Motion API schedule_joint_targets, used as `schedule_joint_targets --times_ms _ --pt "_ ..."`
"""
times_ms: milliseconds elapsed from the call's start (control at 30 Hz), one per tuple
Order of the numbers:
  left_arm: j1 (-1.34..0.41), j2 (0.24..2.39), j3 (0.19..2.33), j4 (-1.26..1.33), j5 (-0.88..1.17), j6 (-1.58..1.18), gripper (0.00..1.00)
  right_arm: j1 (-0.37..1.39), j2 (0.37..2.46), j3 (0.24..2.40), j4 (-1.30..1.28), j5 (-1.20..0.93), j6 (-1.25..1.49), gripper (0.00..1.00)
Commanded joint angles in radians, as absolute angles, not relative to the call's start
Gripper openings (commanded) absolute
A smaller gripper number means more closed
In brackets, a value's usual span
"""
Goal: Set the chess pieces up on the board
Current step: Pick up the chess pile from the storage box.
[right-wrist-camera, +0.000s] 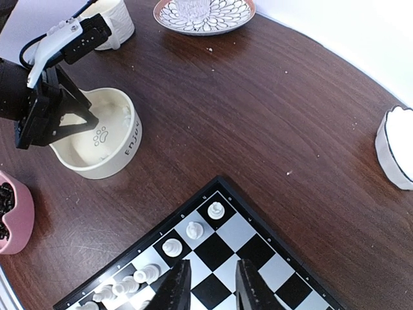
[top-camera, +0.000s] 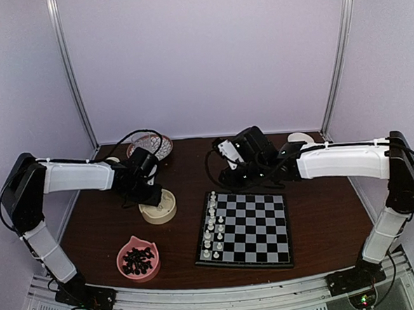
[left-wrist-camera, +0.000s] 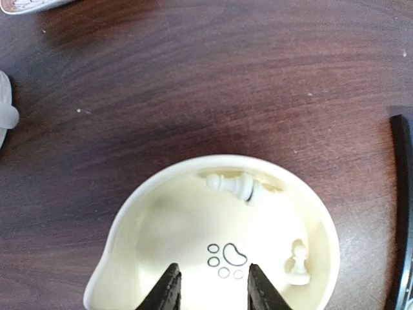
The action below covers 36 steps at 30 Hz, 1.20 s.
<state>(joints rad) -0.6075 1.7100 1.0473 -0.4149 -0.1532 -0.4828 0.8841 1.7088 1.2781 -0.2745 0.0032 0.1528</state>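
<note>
Left wrist shows left gripper [left-wrist-camera: 213, 276] parted, empty, over bowl [left-wrist-camera: 127, 210] with 2 chess pieces [left-wrist-camera: 235, 186]; right gripper [right-wrist-camera: 213, 270] parted above board [right-wrist-camera: 259, 250].

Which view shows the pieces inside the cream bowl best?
Left wrist: it looks straight down into the bowl at two white pieces. The top view shows it small, partly under the left gripper; the right wrist sees it from the side, no pieces clear.

Overhead, two downward wrists; shared board [top-camera: 257, 226]
</note>
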Motion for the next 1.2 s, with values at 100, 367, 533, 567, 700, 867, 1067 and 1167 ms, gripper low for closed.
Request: schedule_joint_targets --times_ms 100,367,533,567,700,867,1067,1167 --pt "-0.604 1.672 0.994 -0.274 -0.100 -0.526 0.40 0.886 1.665 1.239 -0.217 0.045 0.137 0.27" --pt "-0.615 1.757 1.024 -0.276 -0.222 -0.821 0.43 0.885 1.665 1.223 -0.195 0.048 0.135 0.26" --pt "-0.614 1.779 1.043 -0.290 -0.225 -0.849 0.42 0.885 1.663 1.218 -0.191 0.041 0.133 0.26" --pt "-0.615 1.781 1.038 -0.278 -0.216 -0.850 0.43 0.885 1.662 1.217 -0.189 0.040 0.134 0.25" --pt "-0.615 1.779 1.017 -0.216 -0.189 -0.855 0.45 0.886 1.664 1.215 -0.186 0.037 0.132 0.25" --pt "-0.615 1.777 0.993 -0.155 -0.173 -0.869 0.50 0.887 1.659 1.212 -0.183 0.034 0.131 0.25" --pt "-0.615 1.818 1.019 -0.146 -0.169 -0.877 0.51 0.886 1.658 1.206 -0.176 0.030 0.130 0.25" --pt "-0.615 1.851 1.053 -0.184 -0.166 -0.881 0.51 0.887 1.662 1.206 -0.176 0.026 0.130 0.25"
